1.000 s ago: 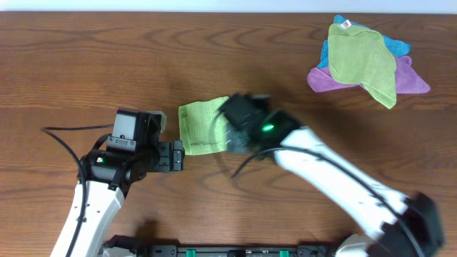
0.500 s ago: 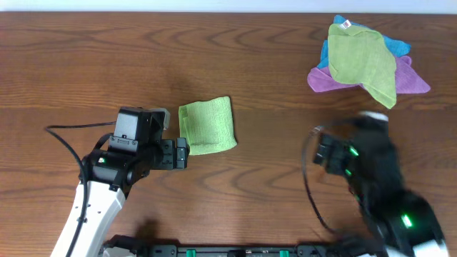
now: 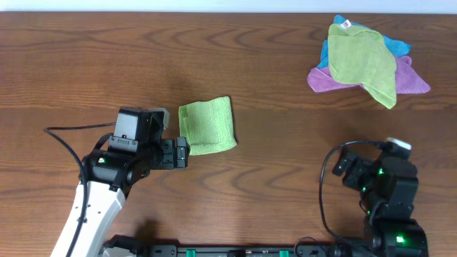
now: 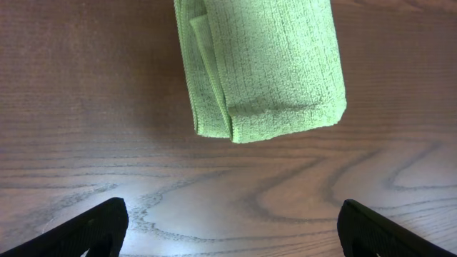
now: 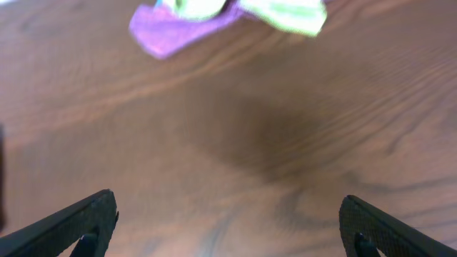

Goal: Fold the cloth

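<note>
Your light lime-green microfibre cloth [image 3: 207, 126] lies folded into a compact rectangle on the brown wooden bench [image 3: 257, 64], left of centre. Your left hand [image 4: 228, 230] sits just beside the cloth's edge, released, fingers spread wide, holding nothing. Your right hand [image 5: 228, 227] hangs well apart from the cloth, likewise released and empty.

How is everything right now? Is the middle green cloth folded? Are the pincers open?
cloth: folded, lying flat on the table.
left pincer: open, empty, just short of the cloth.
right pincer: open, empty, over bare table.
pile of cloths: heaped, not folded.
</note>
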Robot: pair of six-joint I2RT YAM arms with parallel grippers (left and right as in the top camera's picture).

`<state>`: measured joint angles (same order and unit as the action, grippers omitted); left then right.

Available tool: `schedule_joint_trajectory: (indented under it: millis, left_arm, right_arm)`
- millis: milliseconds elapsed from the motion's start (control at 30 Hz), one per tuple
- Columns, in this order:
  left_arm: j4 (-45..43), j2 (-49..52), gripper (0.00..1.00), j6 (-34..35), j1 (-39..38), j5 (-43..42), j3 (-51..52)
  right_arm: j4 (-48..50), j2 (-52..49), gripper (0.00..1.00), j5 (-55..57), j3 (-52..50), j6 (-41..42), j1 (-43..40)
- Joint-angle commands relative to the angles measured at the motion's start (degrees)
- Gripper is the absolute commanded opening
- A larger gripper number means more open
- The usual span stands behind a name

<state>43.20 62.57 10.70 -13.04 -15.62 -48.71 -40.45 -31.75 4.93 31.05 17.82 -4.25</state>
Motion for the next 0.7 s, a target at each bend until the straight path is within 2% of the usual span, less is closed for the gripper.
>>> schedule_joint_trajectory:
  millis: [0, 267, 433, 567, 667]
  left_arm:
    - [0.0, -0.3, 0.95, 0.5, -0.2, -0.4, -0.9]
    - [-0.9, -0.2, 0.95, -0.6, -0.2, -0.2, -0.7]
    - [-7.0, 1.8, 0.95, -0.8, -0.3, -0.6, 3.4]
    - [-12.2, 3.6, 0.95, -0.3, -1.3, -0.7, 4.7]
    - [-14.0, 4.8, 0.95, 0.1, -2.8, -0.8, 4.7]
  right_arm:
    - [-0.4, 0.2, 0.99, -4.3, -0.5, -1.2, -0.5]
    - [-1.4, 0.2, 0.99, -4.3, -0.8, -1.0, -0.5]
    - [-2.3, 0.2, 0.99, -4.3, -0.8, -1.0, -0.5]
    - [-2.7, -0.5, 0.99, -4.1, -0.9, -1.2, 4.3]
    - [-2.9, -0.6, 0.99, -4.3, -1.1, -1.1, 4.7]
